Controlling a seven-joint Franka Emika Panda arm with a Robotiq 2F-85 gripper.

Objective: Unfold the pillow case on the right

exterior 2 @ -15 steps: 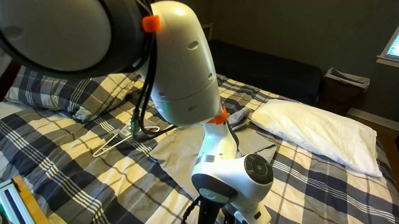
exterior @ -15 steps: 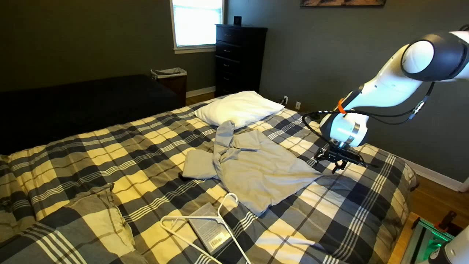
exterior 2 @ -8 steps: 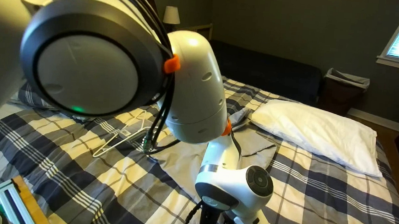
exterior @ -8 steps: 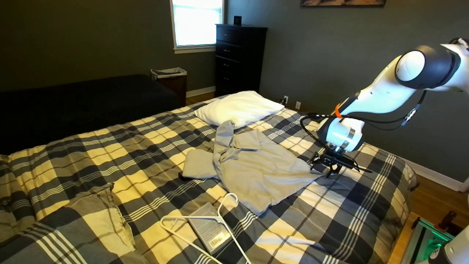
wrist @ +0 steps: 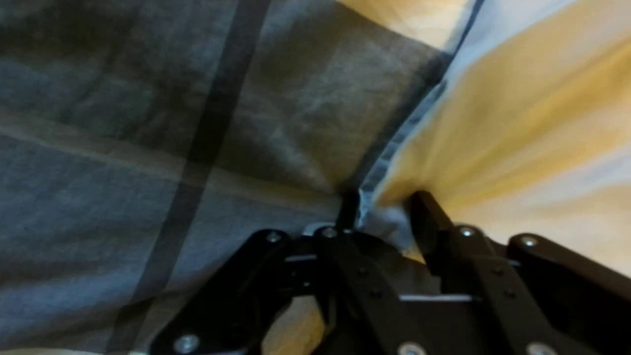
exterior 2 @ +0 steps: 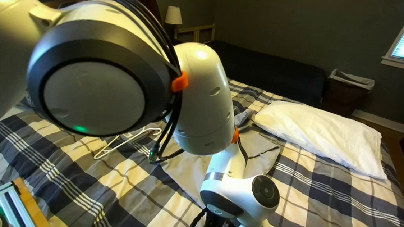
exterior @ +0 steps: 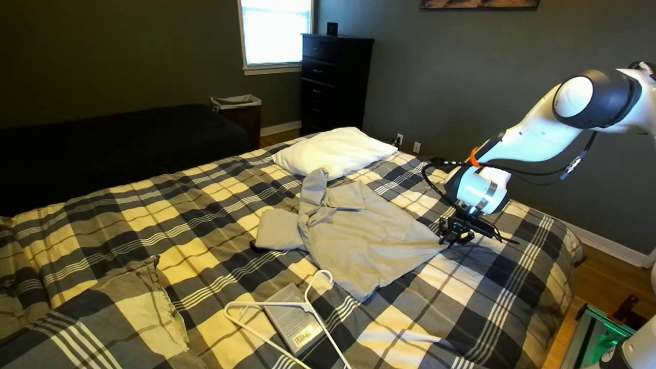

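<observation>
1. Pillow case (exterior: 369, 233) lies rumpled on the bed (exterior: 169, 215).
2. Gripper (wrist: 384, 207): the case's corner between its fingers (wrist: 429, 222); pinched or not, I cannot tell.
3. Folded cloth (exterior: 279, 230) against the case's edge, white pillow (exterior: 333, 151) just beside.
4. Hanger (exterior: 308, 306) over grey packet (exterior: 292, 323), near it.

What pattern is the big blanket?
The blanket is plaid, in dark blue, grey and cream, with thin white stripes, best seen in an exterior view.
</observation>
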